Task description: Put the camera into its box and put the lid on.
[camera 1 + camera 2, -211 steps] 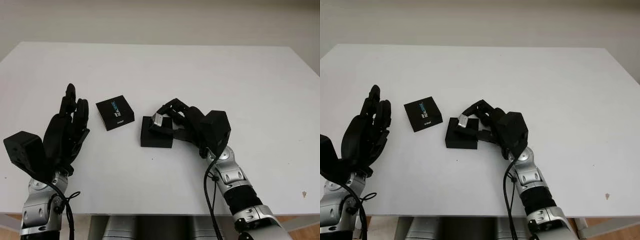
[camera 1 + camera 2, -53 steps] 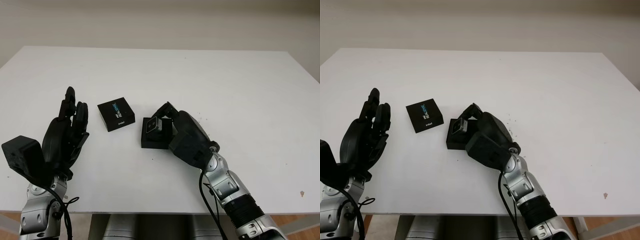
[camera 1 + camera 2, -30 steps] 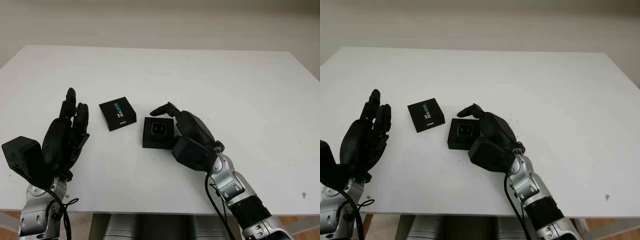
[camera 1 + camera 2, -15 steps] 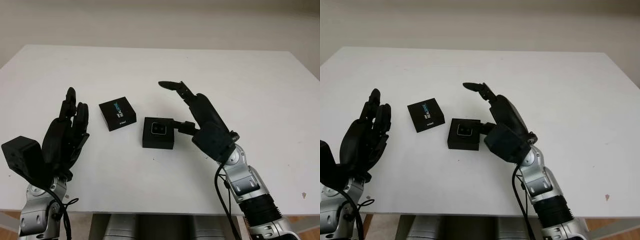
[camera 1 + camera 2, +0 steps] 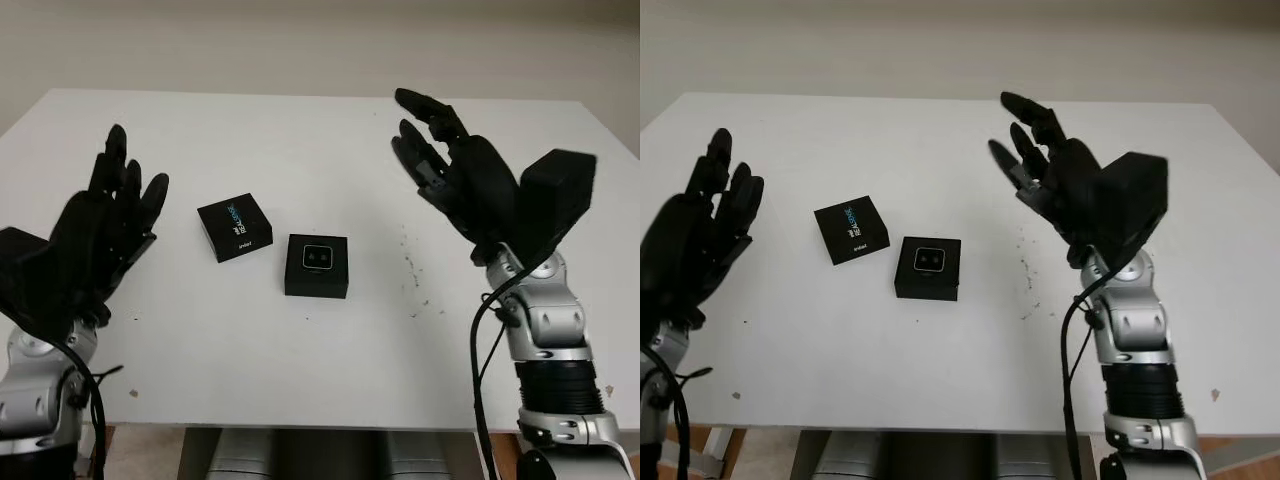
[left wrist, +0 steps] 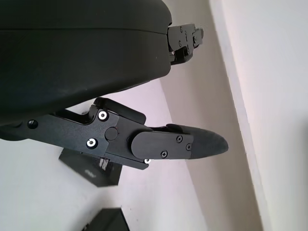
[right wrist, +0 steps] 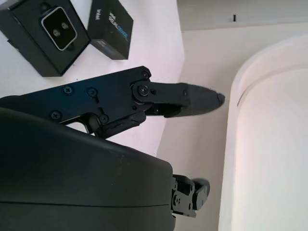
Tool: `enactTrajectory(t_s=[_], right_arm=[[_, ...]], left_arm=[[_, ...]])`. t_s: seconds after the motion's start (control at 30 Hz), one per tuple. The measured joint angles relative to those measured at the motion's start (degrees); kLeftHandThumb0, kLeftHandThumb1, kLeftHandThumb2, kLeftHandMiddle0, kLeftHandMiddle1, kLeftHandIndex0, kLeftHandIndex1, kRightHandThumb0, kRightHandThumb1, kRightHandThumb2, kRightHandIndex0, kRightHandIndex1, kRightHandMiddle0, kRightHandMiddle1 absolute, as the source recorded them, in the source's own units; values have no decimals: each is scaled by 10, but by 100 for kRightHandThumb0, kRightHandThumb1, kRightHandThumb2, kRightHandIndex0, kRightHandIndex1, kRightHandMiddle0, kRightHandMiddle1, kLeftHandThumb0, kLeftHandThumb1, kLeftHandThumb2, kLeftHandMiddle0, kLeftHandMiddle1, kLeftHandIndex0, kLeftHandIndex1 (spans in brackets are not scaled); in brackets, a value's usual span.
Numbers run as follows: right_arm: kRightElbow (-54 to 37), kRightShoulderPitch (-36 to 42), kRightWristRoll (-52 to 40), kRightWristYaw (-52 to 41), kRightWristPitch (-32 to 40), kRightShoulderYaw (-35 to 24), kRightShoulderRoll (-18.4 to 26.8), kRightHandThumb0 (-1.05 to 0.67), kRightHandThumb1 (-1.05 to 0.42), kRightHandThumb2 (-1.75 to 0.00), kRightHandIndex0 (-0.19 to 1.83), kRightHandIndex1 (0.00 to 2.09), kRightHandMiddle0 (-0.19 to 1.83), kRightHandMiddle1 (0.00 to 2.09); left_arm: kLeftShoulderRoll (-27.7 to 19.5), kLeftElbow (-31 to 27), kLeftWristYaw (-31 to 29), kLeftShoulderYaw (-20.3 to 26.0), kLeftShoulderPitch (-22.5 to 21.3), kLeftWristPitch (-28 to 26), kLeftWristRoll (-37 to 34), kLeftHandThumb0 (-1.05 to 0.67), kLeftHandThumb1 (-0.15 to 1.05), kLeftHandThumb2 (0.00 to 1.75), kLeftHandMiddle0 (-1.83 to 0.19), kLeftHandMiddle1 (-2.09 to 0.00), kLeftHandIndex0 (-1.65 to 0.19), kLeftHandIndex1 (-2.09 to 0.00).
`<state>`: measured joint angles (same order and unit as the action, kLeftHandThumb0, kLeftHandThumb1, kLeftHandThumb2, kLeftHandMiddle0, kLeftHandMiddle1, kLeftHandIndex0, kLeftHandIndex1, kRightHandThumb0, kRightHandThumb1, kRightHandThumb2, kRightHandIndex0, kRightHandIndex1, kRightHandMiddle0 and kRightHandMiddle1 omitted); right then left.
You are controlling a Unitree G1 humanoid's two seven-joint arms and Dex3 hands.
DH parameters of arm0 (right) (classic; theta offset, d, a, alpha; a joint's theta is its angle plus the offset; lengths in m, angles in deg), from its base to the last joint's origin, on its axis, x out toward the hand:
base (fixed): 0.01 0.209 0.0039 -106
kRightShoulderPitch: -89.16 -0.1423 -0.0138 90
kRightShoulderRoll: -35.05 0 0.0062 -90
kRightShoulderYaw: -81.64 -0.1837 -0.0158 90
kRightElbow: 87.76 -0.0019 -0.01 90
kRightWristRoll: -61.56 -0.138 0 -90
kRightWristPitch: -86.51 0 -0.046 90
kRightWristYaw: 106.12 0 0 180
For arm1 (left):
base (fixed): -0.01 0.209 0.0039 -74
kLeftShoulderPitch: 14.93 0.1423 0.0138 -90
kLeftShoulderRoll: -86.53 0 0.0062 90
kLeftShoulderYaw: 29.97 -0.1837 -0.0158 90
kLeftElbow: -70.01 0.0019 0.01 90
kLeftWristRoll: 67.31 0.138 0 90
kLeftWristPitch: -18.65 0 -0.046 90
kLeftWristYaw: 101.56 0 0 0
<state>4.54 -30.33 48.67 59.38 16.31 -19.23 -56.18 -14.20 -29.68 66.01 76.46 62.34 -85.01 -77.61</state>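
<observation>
Over the counter's [image 5: 300,140] left edge the left hand [image 5: 95,235] is raised, open and holding nothing. Toward the counter's middle lies the lid [image 5: 234,227], flat, printed side up, turned at an angle. Just beside it, nearer the front edge, sits the box [image 5: 317,266] with the camera [image 5: 319,257] inside, lens face up, uncovered. Small dark specks [image 5: 412,272] dot the counter between box and right edge. Above that stretch the right hand [image 5: 470,185] is raised, open and holding nothing. Nothing blocks box or lid.
</observation>
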Motion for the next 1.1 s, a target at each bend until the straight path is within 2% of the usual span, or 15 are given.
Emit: enactTrajectory(t_s=[0.1, 0.23, 0.47, 0.63, 0.7, 0.83, 1.1], right_arm=[[-2, -14, -20, 11, 40, -17, 5, -69, -105, -60, -16, 1, -17, 11], [-3, -21, -27, 18, 57, -26, 15, -71, -105, -64, -16, 2, -15, 11], [-3, -36, -58, 43, 75, -50, 15, -70, -105, -67, -12, 5, -9, 12], [-5, -49, -90, 69, 106, -69, 10, -70, -105, -69, -12, 5, -10, 12], [-5, -49, -92, 68, 106, -67, 9, -71, -105, -69, -12, 5, -11, 11], [-5, -49, -94, 67, 105, -65, 9, -71, -105, -69, -13, 5, -12, 11], [-9, -47, -99, 66, 105, -62, 8, -71, -105, -69, -13, 5, -11, 10]], left_arm=[[-27, 24, -15, -3, -38, -5, 12, -72, 104, 13, 9, -6, 9, -7], [-56, 65, -25, -25, -89, -4, 48, -75, 101, 7, 6, -7, 7, -7], [-82, 142, -64, -80, -161, 16, 108, -64, 101, 6, 1, -7, 4, -8], [-84, 196, -68, -118, -196, 36, 157, -58, 102, 6, -25, -11, -14, -15], [-84, 216, -61, -136, -205, 50, 184, -55, 101, 5, -28, -11, -17, -16], [-84, 251, -63, -166, -218, 73, 221, -60, 97, 4, -18, -4, -11, -11], [-99, 294, -132, -228, -243, 81, 280, -81, 94, 5, 9, -1, 9, -2]])
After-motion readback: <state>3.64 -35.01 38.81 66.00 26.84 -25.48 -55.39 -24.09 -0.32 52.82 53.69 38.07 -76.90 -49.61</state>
